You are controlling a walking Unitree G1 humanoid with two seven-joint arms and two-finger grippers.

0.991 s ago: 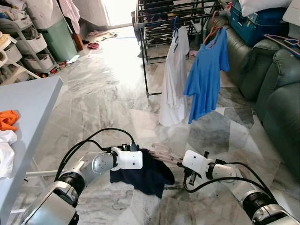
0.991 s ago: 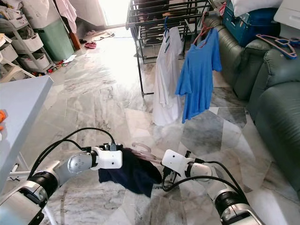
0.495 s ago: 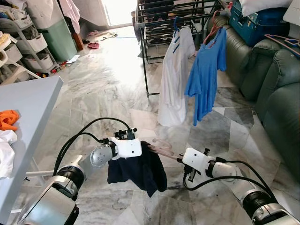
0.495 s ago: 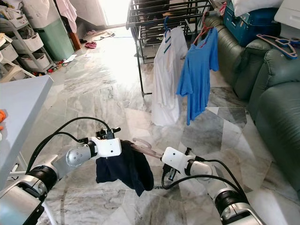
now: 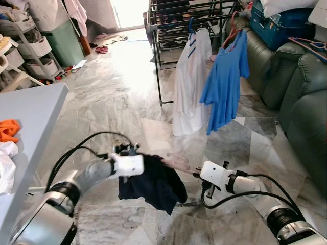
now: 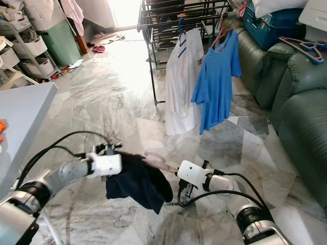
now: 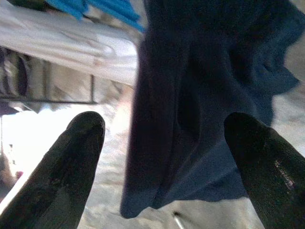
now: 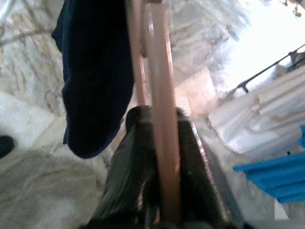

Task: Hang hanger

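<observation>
Presently, one pink hanger (image 5: 176, 164) carrying one dark navy garment (image 5: 156, 184) is held low over the marble floor (image 5: 117, 102), between the two arms. The right gripper (image 8: 159, 143) is clamped on the hanger's bar, both black fingers (image 8: 128, 157) pressed against the pink rod. The left gripper (image 7: 162, 157) stands with its fingers (image 7: 71, 167) wide apart, the navy cloth hanging in front of them; whether it touches the cloth cannot be told.

Two garments hang on the black drying rack (image 5: 189, 25): one white shirt (image 5: 190, 81) on a blue hanger and one blue t-shirt (image 5: 224, 81) on a red hanger. They hang just beside each other. One further hanger (image 5: 309, 45) lies on the green sofa (image 5: 301, 97). On the grey table (image 5: 30, 117) lie one orange cloth (image 5: 7, 130) and one white cloth (image 5: 6, 168).

Against the frame of half a second ago, the left arm has moved and is blurred, and the navy garment hangs about the same beneath the hanger. The blue t-shirt has swung back to face forward. The right gripper keeps its place.

Open floor lies between the held hanger and the rack's foot. The sofa bounds the right side, the table edge bounds the left, and shelving (image 5: 25, 46) stands well back on the left.
</observation>
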